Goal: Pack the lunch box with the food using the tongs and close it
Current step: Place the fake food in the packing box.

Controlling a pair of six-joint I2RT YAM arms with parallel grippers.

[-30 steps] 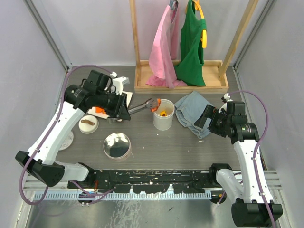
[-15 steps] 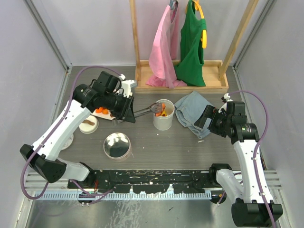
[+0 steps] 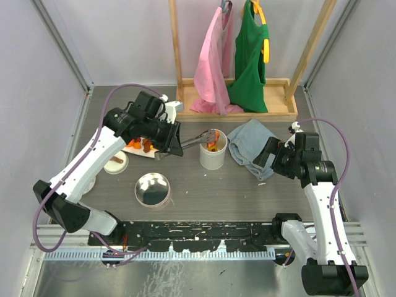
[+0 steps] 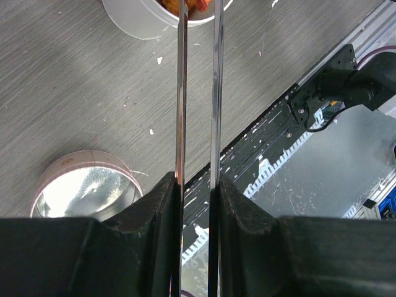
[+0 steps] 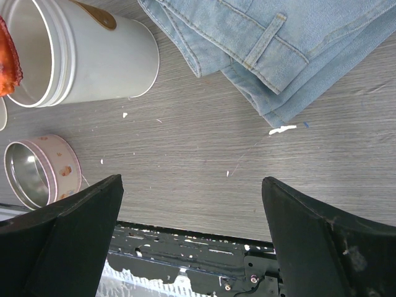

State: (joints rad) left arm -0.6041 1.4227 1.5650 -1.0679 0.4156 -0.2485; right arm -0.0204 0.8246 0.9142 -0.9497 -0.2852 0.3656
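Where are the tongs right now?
In the overhead view the tongs sit left of centre, clamped in the left pincer, tips over the white container beside the folded jeans.

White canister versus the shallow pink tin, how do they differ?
The white canister is tall and holds orange food; the pink tin is shallow and empty. The tongs reach over the canister, not the tin. Both are round, open-topped, upright on the table.
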